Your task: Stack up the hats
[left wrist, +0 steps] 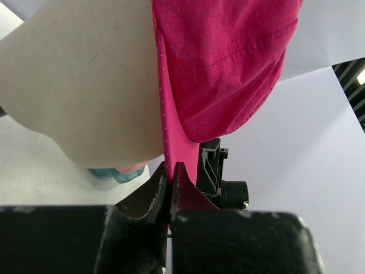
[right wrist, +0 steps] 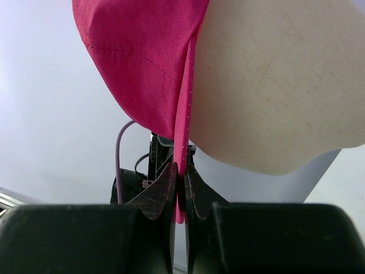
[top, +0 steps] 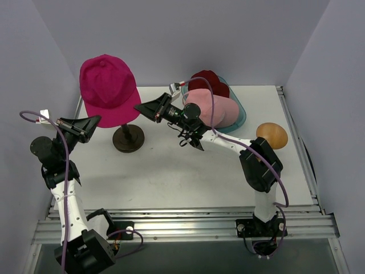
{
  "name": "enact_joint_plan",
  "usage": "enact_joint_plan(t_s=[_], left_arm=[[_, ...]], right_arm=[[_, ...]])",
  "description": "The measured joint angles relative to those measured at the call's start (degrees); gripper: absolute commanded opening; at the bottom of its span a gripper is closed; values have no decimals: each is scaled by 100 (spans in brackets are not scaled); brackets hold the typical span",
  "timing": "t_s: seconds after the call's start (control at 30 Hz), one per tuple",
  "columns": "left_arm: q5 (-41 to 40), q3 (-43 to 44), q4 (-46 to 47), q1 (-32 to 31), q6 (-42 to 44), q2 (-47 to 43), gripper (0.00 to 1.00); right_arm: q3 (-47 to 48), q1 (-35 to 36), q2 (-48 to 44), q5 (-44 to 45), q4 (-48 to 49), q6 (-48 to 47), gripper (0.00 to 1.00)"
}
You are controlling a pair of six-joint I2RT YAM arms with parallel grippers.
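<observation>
The magenta peaked cap point(top: 107, 88) sits on the cream head form point(left wrist: 80, 74), which stands on a dark stand point(top: 128, 138) at the left middle. My left gripper point(top: 97, 121) is shut on the cap's lower edge on its left side, and the left wrist view shows the magenta rim point(left wrist: 171, 137) pinched between its jaws. My right gripper point(top: 138, 108) is shut on the opposite edge, where the right wrist view shows the rim point(right wrist: 183, 125) clamped beside the head form point(right wrist: 279, 80). The dark red hat point(top: 208, 83) and pale pink hat fabric point(top: 214, 108) lie in the teal tray point(top: 242, 114). I cannot tell the pink hats apart.
The teal tray stands at the back right of the white table. A tan rounded form point(top: 272, 135) stands near the right edge, by the right arm's elbow. Grey walls close in the left, back and right sides.
</observation>
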Motion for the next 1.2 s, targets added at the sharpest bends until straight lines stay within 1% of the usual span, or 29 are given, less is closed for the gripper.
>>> enact_joint_plan(t_s=[0.2,0.4,0.7,0.73,0.8,0.83,0.9,0.97,1.1,1.2], left_arm=[[35,-260,136,2,-48,127,2],[46,-289,151,2,26,138,2],[33,-146,-236,2,411,83,2],[24,-136,-273,2,446,81,6],[22,-103,-367,2,529,55,17],[15,-72,-474,2,629,37,34],[-26,24,-938,-4,981,-17,49],[-186,219,-1779,-7,1436,-50,59],[-732,1021,-3303,-2,2297,-190,63],[-1097,1648,-3958,-2,2715,-350,66]], right_arm=[[-61,0,0,2,-118,-68,0],[-103,0,0,20,-120,-74,0],[-131,-35,66,-9,-11,-15,0],[-131,-44,68,-13,-4,-15,0],[-131,-72,68,-46,9,-11,0],[-131,-85,70,-76,11,2,0],[-131,-149,72,-214,55,61,0],[-129,-269,72,-369,181,138,0],[-98,-553,72,-721,173,166,0],[116,-673,72,-1001,-85,127,0]])
